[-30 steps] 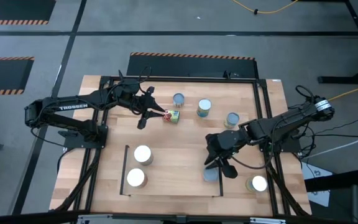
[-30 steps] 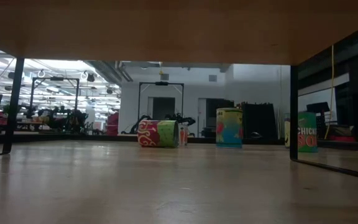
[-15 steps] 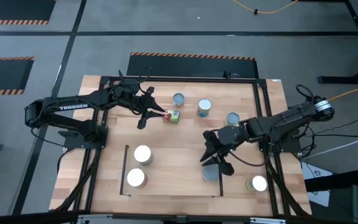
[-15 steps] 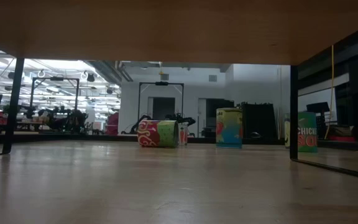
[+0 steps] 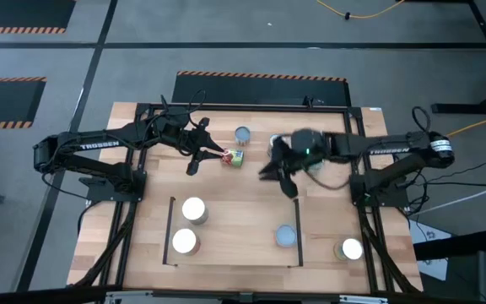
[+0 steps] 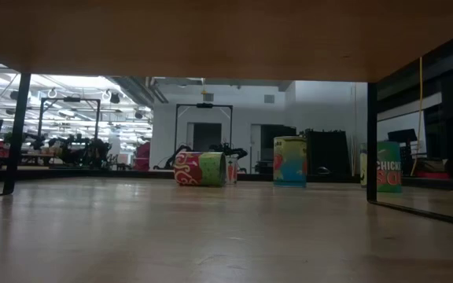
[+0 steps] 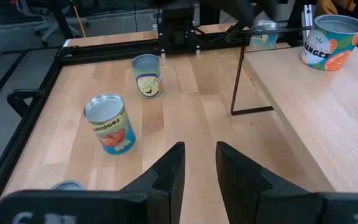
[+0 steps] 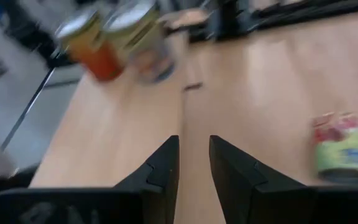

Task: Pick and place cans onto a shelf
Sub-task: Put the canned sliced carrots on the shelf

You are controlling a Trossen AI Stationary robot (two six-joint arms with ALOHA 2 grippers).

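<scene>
Overhead layout. Left end effector (image 5: 212, 153), empty, fingers slightly apart, sits beside the tipped can (image 5: 234, 158) at its 9 o'clock. Right end effector (image 5: 278, 171), fingers narrowly parted, holds nothing. Three cans stand on the shelf (image 5: 234, 228); one stands at the tabletop's (image 5: 327, 203) 5 o'clock corner, others toward 12.

Cans (image 5: 193, 209) in plain sight from above: six. On shelf (image 5: 234, 228): three. On desk (image 5: 336, 127) off shelf: three, one lying. More under right arm: two. Shelf: one. Arms: two. Claws: two, left claw (image 5: 207, 162), right claw (image 5: 278, 179).
</scene>
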